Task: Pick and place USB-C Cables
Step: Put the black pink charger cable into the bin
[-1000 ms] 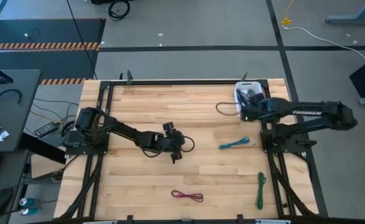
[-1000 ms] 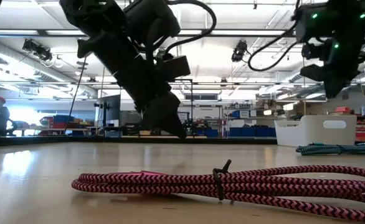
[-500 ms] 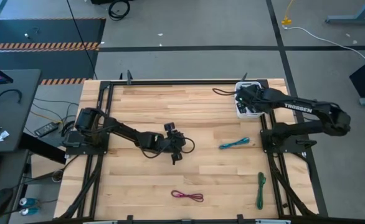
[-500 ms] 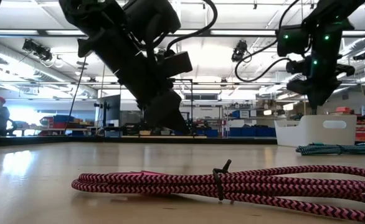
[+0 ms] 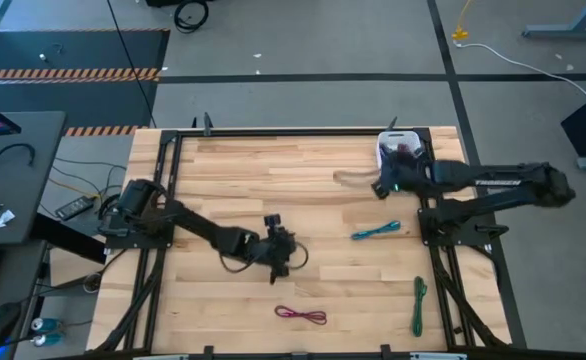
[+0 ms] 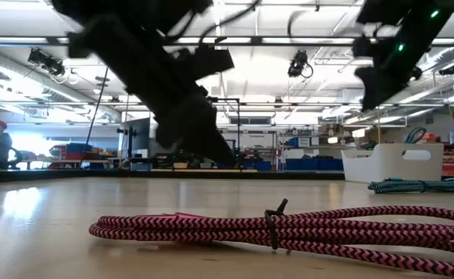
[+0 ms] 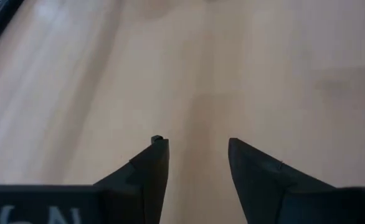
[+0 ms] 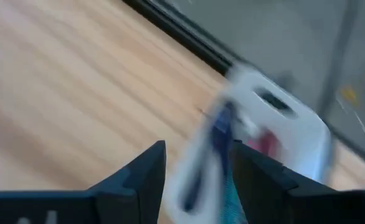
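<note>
Three USB-C cables lie flat on the wooden table: a teal one (image 5: 376,231) at the right, a green one (image 5: 418,305) near the right front, and a magenta one (image 5: 301,315) at the front middle, which fills the low view (image 6: 289,229). More cables lie in a white bin (image 5: 398,152) at the far right. My left gripper (image 5: 278,262) hangs open over bare wood (image 7: 195,144), behind the magenta cable. My right gripper (image 5: 378,188) is open beside the bin's near-left corner, with nothing between its fingers (image 8: 198,146).
The white bin (image 8: 282,118) holds blue, teal and pink cables (image 8: 223,143). Black frame rails run along the table's edges (image 5: 173,200). Bare wood lies between the two arms. A desk with gear stands off the table's left side.
My right gripper carried a cable toward the far edge, over the bin. It opened there and came back toward the near edge without the cable. My left gripper has moved a little toward the near edge, toward the magenta cable.
</note>
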